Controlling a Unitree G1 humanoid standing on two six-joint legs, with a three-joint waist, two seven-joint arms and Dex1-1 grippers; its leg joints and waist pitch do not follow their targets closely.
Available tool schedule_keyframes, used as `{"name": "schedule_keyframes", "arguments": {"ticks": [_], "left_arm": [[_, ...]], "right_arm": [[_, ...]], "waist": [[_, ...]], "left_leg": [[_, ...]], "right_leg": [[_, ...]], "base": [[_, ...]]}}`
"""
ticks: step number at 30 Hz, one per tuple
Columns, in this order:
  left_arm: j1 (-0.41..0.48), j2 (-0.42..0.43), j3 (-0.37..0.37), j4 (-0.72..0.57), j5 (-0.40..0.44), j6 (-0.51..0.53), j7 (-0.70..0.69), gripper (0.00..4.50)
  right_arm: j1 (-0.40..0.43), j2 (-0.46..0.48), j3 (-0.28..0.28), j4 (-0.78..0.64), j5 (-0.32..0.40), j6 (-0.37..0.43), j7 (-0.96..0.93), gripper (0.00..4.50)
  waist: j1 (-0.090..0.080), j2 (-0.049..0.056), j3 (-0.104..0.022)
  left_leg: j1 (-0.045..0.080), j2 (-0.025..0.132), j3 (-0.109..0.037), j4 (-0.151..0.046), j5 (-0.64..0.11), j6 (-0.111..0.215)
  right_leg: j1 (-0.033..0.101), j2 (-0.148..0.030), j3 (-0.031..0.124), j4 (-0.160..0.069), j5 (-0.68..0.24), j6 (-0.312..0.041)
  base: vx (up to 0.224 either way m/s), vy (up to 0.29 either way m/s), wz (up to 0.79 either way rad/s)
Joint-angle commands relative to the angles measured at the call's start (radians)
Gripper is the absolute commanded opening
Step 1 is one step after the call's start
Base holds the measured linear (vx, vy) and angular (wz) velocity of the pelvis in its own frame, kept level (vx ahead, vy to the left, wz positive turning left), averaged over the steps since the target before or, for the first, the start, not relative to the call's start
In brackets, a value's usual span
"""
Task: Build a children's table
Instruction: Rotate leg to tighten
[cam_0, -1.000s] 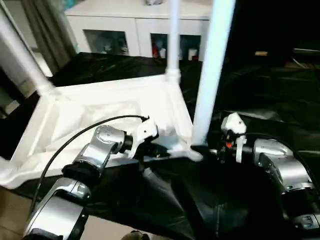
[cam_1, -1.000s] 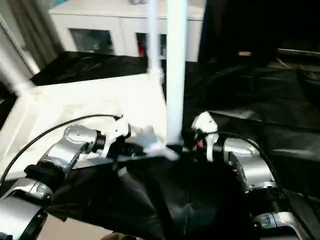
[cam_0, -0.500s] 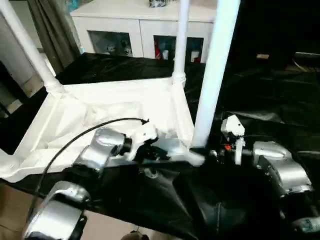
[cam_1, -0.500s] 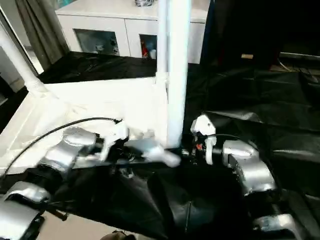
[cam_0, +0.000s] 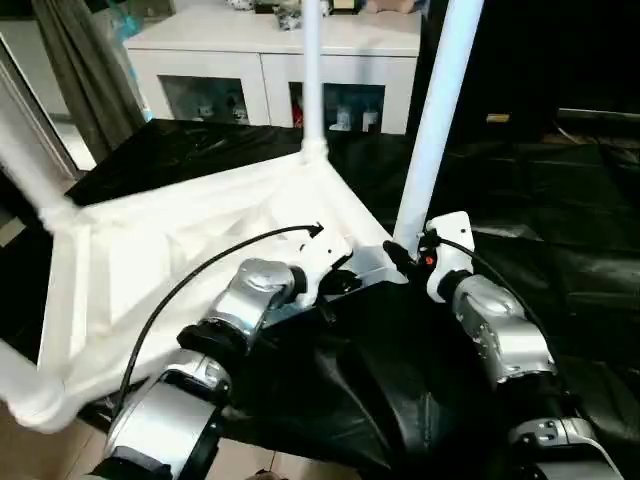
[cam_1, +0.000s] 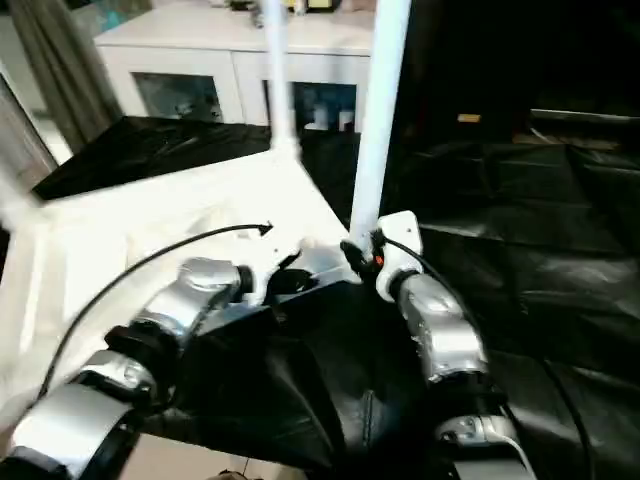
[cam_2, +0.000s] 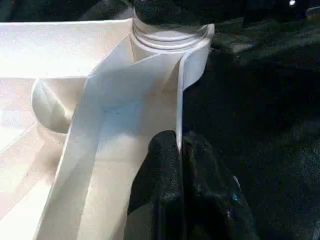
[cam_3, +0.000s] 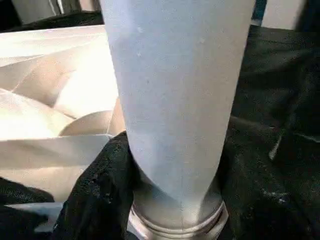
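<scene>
Both upright legs, the near leg (cam_0: 432, 120) and the far leg (cam_0: 312, 70), run off the top edge, so their ends are cut off. The stuff behind the cabinet (cam_0: 280, 60) glass is too small to make out.

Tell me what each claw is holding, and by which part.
Left claw: pinches the tabletop's thin side wall near a corner socket. Right claw: closed around the nearest leg, low down, just above its flared base.

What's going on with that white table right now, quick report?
Left gripper pinched shut on tabletop rim. Right gripper around nearest leg, by its socket. Table upside down on black sheet. Nothing in the way.
</scene>
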Motion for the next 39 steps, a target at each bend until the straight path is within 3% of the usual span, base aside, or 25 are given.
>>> {"name": "schedule_keyframes", "arguments": {"ticks": [1, 2, 4, 8, 10, 11, 14, 15, 16, 17, 18, 19, 20, 22, 23, 25, 27, 29, 34, 38, 39], "left_arm": [[-0.037, -0.049, 0.021, -0.022, -0.025, -0.029, 0.055, 0.0], [-0.031, -0.035, 0.012, -0.032, -0.026, -0.046, 0.01, 0.0], [-0.027, -0.025, 0.01, -0.038, -0.027, -0.051, -0.015, 0.0], [0.009, 0.049, -0.018, -0.08, -0.041, -0.097, -0.204, 0.0], [0.029, 0.092, -0.039, -0.107, -0.045, -0.106, -0.298, 0.0], [0.043, 0.124, -0.049, -0.124, -0.053, -0.119, -0.365, 0.0], [0.058, 0.161, -0.052, -0.152, -0.075, -0.101, -0.453, 0.0], [0.064, 0.176, -0.057, -0.163, -0.079, -0.095, -0.488, 0.0], [0.066, 0.182, -0.058, -0.167, -0.08, -0.094, -0.501, 0.0], [0.073, 0.198, -0.064, -0.178, -0.079, -0.086, -0.534, 0.0], [0.077, 0.209, -0.069, -0.185, -0.079, -0.079, -0.554, 0.0], [0.081, 0.22, -0.071, -0.196, -0.082, -0.072, -0.577, 0.0], [0.082, 0.221, -0.071, -0.197, -0.082, -0.071, -0.579, 0.0], [0.086, 0.23, -0.071, -0.208, -0.088, -0.065, -0.594, 0.0], [0.088, 0.235, -0.07, -0.216, -0.094, -0.062, -0.599, 0.0], [0.089, 0.234, -0.067, -0.22, -0.097, -0.06, -0.596, 0.0], [0.093, 0.234, -0.06, -0.233, -0.101, -0.052, -0.591, 0.0], [0.098, 0.232, -0.059, -0.241, -0.1, -0.05, -0.583, 0.0], [0.105, 0.216, -0.046, -0.256, -0.105, -0.033, -0.534, 0.0], [0.068, 0.157, -0.01, -0.182, -0.064, -0.037, -0.323, 0.0], [0.068, 0.157, -0.01, -0.182, -0.064, -0.037, -0.323, 0.0]], "right_arm": [[0.02, 0.101, 0.098, 0.015, 0.061, 0.038, 0.127, 2.74], [0.027, 0.085, 0.105, -0.012, 0.069, 0.045, 0.174, 2.82], [0.033, 0.069, 0.112, -0.028, 0.071, 0.049, 0.202, 3.11], [0.061, -0.045, 0.136, -0.103, 0.082, 0.033, 0.369, 3.18], [0.07, -0.104, 0.135, -0.13, 0.101, 0.033, 0.45, 3.18], [0.074, -0.148, 0.136, -0.147, 0.113, 0.034, 0.507, 3.18], [0.081, -0.212, 0.14, -0.174, 0.13, 0.043, 0.602, 3.18], [0.086, -0.236, 0.141, -0.185, 0.133, 0.047, 0.641, 3.18], [0.088, -0.244, 0.142, -0.19, 0.133, 0.048, 0.655, 3.18], [0.093, -0.266, 0.145, -0.202, 0.134, 0.053, 0.693, 3.18], [0.097, -0.279, 0.149, -0.208, 0.137, 0.058, 0.715, 3.18], [0.099, -0.294, 0.154, -0.213, 0.139, 0.056, 0.737, 3.18], [0.099, -0.296, 0.155, -0.212, 0.139, 0.055, 0.74, 3.18], [0.096, -0.312, 0.161, -0.209, 0.145, 0.05, 0.766, 3.18], [0.092, -0.32, 0.166, -0.203, 0.148, 0.046, 0.781, 3.03], [0.09, -0.321, 0.17, -0.201, 0.149, 0.045, 0.787, 2.85], [0.086, -0.317, 0.178, -0.206, 0.152, 0.056, 0.8, 2.8], [0.089, -0.308, 0.183, -0.212, 0.153, 0.061, 0.802, 2.52], [0.1, -0.29, 0.186, -0.209, 0.156, 0.063, 0.782, 2.28], [0.103, -0.204, 0.143, -0.146, 0.109, 0.071, 0.558, 2.15], [0.103, -0.204, 0.143, -0.146, 0.109, 0.071, 0.558, 2.13]], "waist": [[-0.006, -0.011, -0.053], [-0.006, -0.001, -0.052], [-0.007, -0.007, -0.055], [-0.002, -0.006, -0.057], [0.003, -0.004, -0.062], [0.004, 0.0, -0.065], [0.008, -0.003, -0.07], [0.015, 0.002, -0.074], [0.014, -0.013, -0.076], [0.022, -0.004, -0.079], [0.025, -0.002, -0.079], [0.027, -0.015, -0.079], [0.033, -0.01, -0.081], [0.036, -0.013, -0.075], [0.035, -0.019, -0.071], [0.036, -0.017, -0.067], [0.035, -0.023, -0.064], [0.036, -0.023, -0.063], [0.035, -0.024, -0.062], [0.028, -0.026, -0.062], [0.025, -0.026, -0.062]], "left_leg": [[0.033, 0.055, -0.044, -0.09, -0.432, -0.028], [0.032, 0.055, -0.045, -0.09, -0.428, -0.027], [0.028, 0.054, -0.04, -0.089, -0.409, -0.015], [0.023, 0.054, -0.034, -0.08, -0.35, 0.02], [0.015, 0.058, -0.033, -0.075, -0.286, 0.045], [0.014, 0.06, -0.032, -0.071, -0.26, 0.057], [0.015, 0.061, -0.028, -0.064, -0.206, 0.08], [0.022, 0.064, -0.026, -0.059, -0.182, 0.091], [0.02, 0.065, -0.024, -0.056, -0.162, 0.101], [0.015, 0.064, -0.025, -0.049, -0.103, 0.133], [0.016, 0.065, -0.026, -0.048, -0.102, 0.137], [0.015, 0.066, -0.023, -0.046, -0.101, 0.143], [0.016, 0.066, -0.024, -0.044, -0.1, 0.144], [0.011, 0.067, -0.023, -0.045, -0.126, 0.14], [0.011, 0.067, -0.022, -0.049, -0.161, 0.124], [0.014, 0.067, -0.022, -0.053, -0.21, 0.096], [0.016, 0.068, -0.022, -0.057, -0.231, 0.076], [0.015, 0.067, -0.023, -0.058, -0.242, 0.06], [0.012, 0.065, -0.025, -0.059, -0.239, 0.056], [0.012, 0.06, -0.026, -0.06, -0.241, 0.04], [0.012, 0.059, -0.026, -0.06, -0.242, 0.037]], "right_leg": [[0.016, -0.066, 0.037, -0.097, -0.387, -0.15], [0.016, -0.065, 0.037, -0.094, -0.365, -0.157], [0.02, -0.064, 0.036, -0.089, -0.311, -0.177], [0.028, -0.066, 0.037, -0.086, -0.274, -0.195], [0.035, -0.066, 0.034, -0.075, -0.218, -0.214], [0.035, -0.065, 0.034, -0.068, -0.173, -0.229], [0.033, -0.06, 0.033, -0.054, -0.069, -0.266], [0.028, -0.06, 0.033, -0.051, -0.026, -0.28], [0.028, -0.059, 0.033, -0.047, 0.005, -0.287], [0.027, -0.058, 0.03, -0.035, 0.065, -0.295], [0.025, -0.058, 0.029, -0.035, 0.066, -0.295], [0.024, -0.058, 0.03, -0.035, 0.066, -0.298], [0.024, -0.061, 0.03, -0.031, 0.064, -0.3], [0.018, -0.061, 0.031, -0.035, 0.006, -0.295], [0.017, -0.062, 0.031, -0.041, -0.052, -0.287], [0.015, -0.064, 0.034, -0.048, -0.132, -0.273], [0.014, -0.065, 0.036, -0.054, -0.18, -0.261], [0.013, -0.067, 0.038, -0.056, -0.213, -0.249], [0.014, -0.067, 0.038, -0.056, -0.219, -0.241], [0.011, -0.065, 0.037, -0.059, -0.24, -0.229], [0.01, -0.064, 0.037, -0.06, -0.245, -0.227]], "base": [[0.0, 0.0, 0.0], [0.0, 0.0, 0.0], [0.0, 0.0, 0.0], [0.0, 0.0, 0.0], [0.0, 0.0, 0.0], [0.0, 0.0, 0.0], [0.0, 0.0, 0.0], [0.0, 0.0, 0.0], [0.0, 0.0, 0.0], [0.0, 0.0, 0.0], [0.0, 0.0, 0.0], [0.0, 0.0, 0.0], [0.0, 0.0, 0.0], [0.0, 0.0, 0.0], [0.0, 0.0, 0.0], [0.0, 0.0, 0.0], [0.0, 0.0, 0.0], [0.0, 0.0, 0.0], [0.0, 0.0, 0.0], [0.0, 0.0, 0.0], [0.0, 0.0, 0.0]]}}
